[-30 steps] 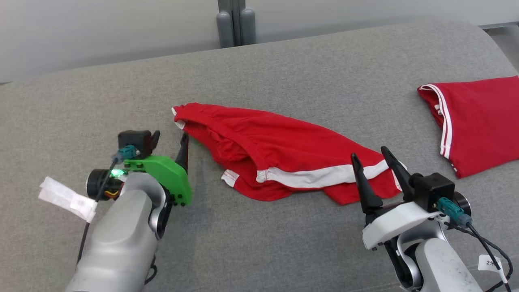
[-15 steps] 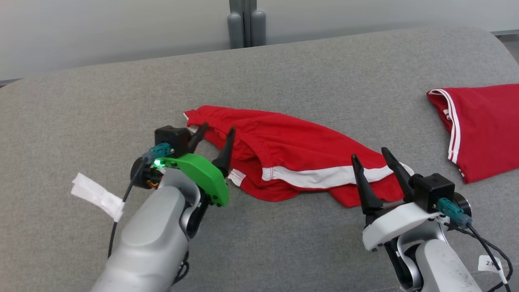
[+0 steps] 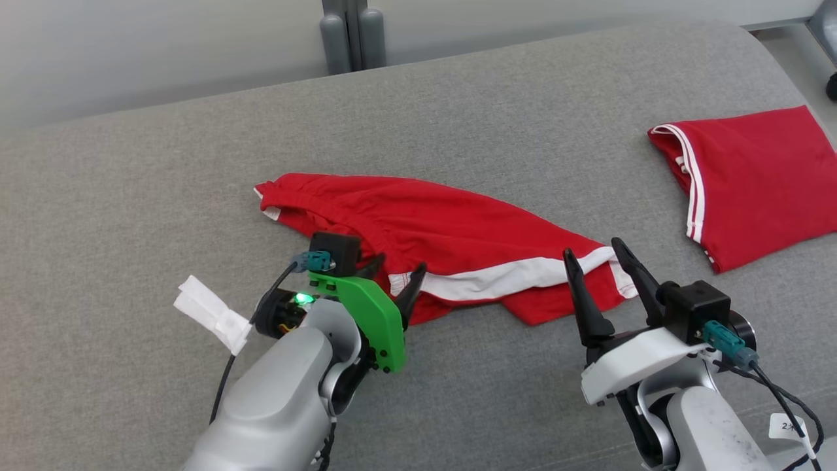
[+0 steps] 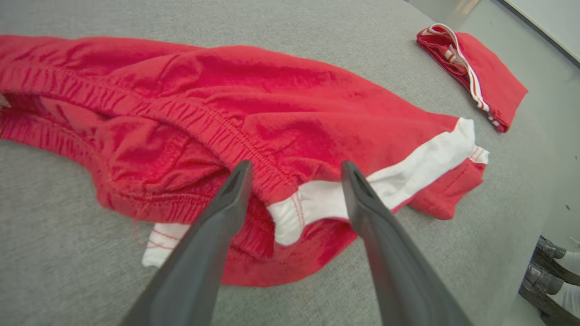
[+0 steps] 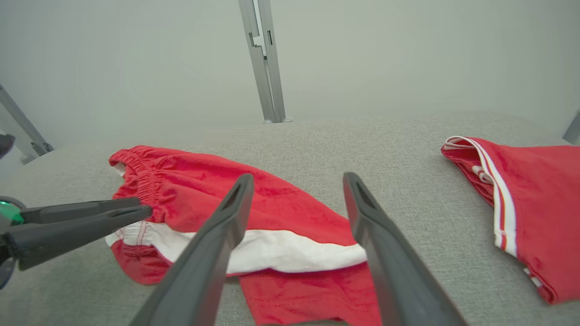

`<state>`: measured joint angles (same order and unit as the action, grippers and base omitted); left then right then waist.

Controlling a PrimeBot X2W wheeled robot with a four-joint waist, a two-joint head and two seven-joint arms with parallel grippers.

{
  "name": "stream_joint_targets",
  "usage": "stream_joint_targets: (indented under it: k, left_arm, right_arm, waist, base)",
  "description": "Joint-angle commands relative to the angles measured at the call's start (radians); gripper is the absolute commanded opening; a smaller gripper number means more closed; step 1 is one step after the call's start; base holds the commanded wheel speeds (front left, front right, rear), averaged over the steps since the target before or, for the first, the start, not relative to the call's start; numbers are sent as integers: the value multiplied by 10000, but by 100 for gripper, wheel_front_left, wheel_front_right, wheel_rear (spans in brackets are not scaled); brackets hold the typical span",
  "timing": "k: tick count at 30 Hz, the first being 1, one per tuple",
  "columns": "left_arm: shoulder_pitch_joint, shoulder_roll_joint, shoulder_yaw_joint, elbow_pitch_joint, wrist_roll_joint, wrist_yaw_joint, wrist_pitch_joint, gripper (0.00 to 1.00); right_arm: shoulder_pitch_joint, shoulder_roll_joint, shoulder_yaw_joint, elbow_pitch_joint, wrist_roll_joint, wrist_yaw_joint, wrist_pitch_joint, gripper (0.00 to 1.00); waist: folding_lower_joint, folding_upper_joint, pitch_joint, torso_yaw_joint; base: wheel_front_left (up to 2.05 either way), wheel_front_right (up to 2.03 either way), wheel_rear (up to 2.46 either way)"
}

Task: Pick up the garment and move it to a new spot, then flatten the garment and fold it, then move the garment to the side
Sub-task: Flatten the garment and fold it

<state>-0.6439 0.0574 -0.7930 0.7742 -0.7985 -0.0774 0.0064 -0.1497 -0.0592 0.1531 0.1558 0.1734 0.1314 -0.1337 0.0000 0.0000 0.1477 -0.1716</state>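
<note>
The garment [image 3: 451,226] is a pair of red shorts with a white side stripe, lying crumpled in the middle of the grey padded surface [image 3: 490,111]. My left gripper [image 3: 397,268] is open at the garment's near left edge. In the left wrist view the left gripper [image 4: 295,165] has its fingers on either side of the elastic waistband and white stripe end of the garment [image 4: 217,86]. My right gripper [image 3: 592,250] is open just short of the garment's near right corner, holding nothing. In the right wrist view the right gripper [image 5: 297,176] hovers over the garment [image 5: 199,185].
A second red garment [image 3: 752,173] with white trim lies folded at the far right, also visible as the folded garment [image 5: 539,194]. A grey post [image 3: 346,36] stands behind the surface. A person's shoes [image 4: 546,267] show on the floor beyond the surface's edge.
My left arm has swung right and a little back toward me from beside the garment's left end to its near edge, fingers now over the waistband. The head camera shifted. The right gripper kept still.
</note>
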Motion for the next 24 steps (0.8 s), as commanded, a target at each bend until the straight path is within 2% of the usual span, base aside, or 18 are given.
stream_joint_targets:
  k: [1,2,5,11,12,13,19,24]
  left_arm:
    - [-111,103,76,107,11,173,-54,100]
    - [-118,133,71,274,37,364,61,100]
    - [-110,133,99,433,-79,497,332,100]
    - [-22,66,94,255,-491,62,577,99]
    - [-15,64,62,190,-488,-13,533,44]
    - [-9,61,51,164,-509,-46,483,0]
    - [177,222,175,-8,-697,-149,278,0]
    - [589,762,485,-443,-964,21,110,0]
  right_arm:
    - [-88,-1,-21,16,33,-16,-82,100]
    - [-72,1,-46,26,39,-16,-92,100]
    - [-43,8,-79,50,19,-16,-120,100]
    - [-131,18,-76,110,25,-16,-162,100]
    - [-138,19,-57,115,26,-16,-157,100]
    - [-139,21,-44,118,28,-16,-152,100]
    - [-14,7,-189,62,-37,-16,-128,100]
    - [107,-48,-212,-3,-53,-16,-45,100]
  waist:
    - [0,0,106,-97]
    - [0,0,126,-103]
    - [0,0,155,-93]
    - [0,0,177,28]
    - [0,0,171,45]
    - [0,0,164,61]
    - [0,0,75,329]
    - [0,0,-10,821]
  base:
    - [0,0,0]
    - [0,0,0]
    - [0,0,0]
    - [0,0,0]
    - [0,0,0]
    - [0,0,0]
    - [0,0,0]
    - [0,0,0]
